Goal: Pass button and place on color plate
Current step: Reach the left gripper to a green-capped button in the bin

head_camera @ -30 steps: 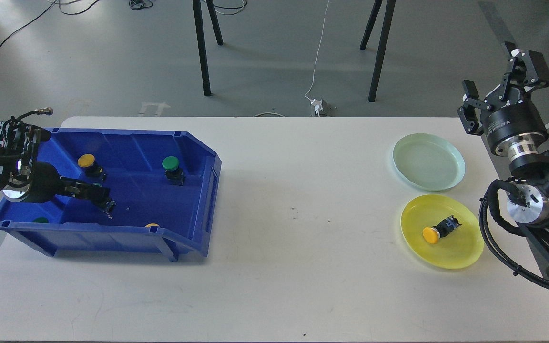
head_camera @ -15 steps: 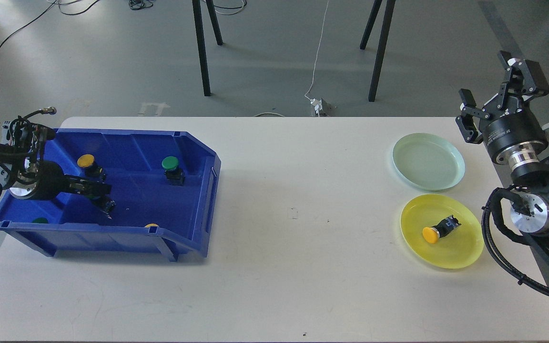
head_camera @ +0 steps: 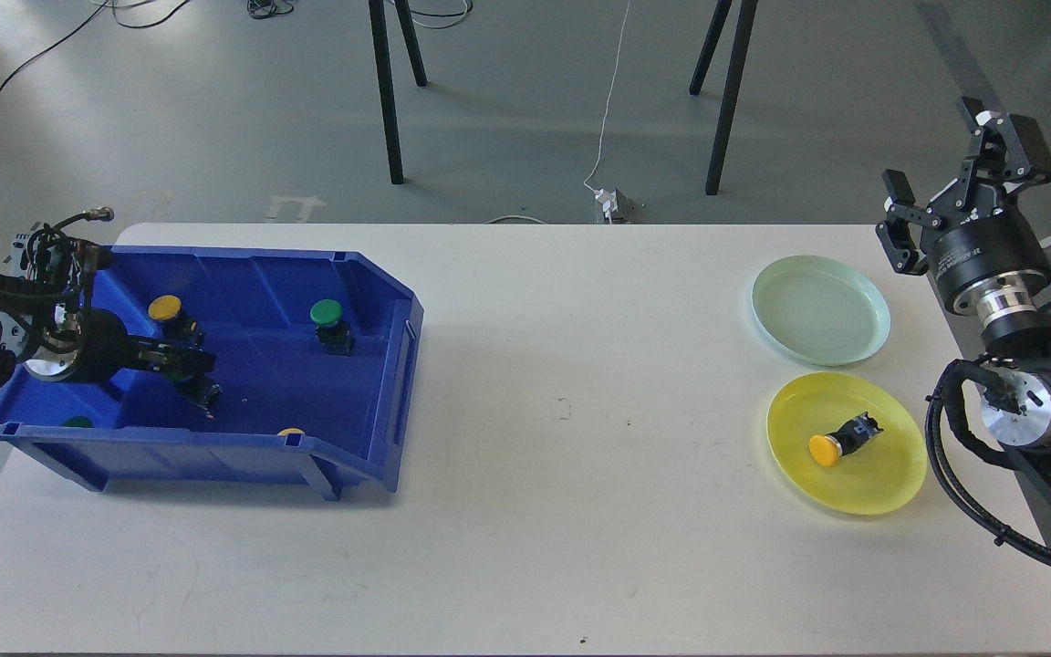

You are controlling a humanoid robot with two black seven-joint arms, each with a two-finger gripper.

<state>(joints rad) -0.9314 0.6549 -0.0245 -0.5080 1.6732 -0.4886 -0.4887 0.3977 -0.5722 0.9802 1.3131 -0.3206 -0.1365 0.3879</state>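
Between our blue bin [head_camera: 379, 301] on the left and our two plates near the right edge, the white surface [head_camera: 562, 474] lies bare. Our left gripper [head_camera: 186, 365] reaches steeply down into the bin; its fingers are dark and we cannot tell how far open or whether they hold anything. A green-capped button [head_camera: 328, 321] stands apart from it. Our right gripper [head_camera: 954, 196] is raised beyond the green plate [head_camera: 863, 315], fingers spread, holding nothing. A yellow button [head_camera: 840, 440] lies on the yellow plate [head_camera: 881, 484].
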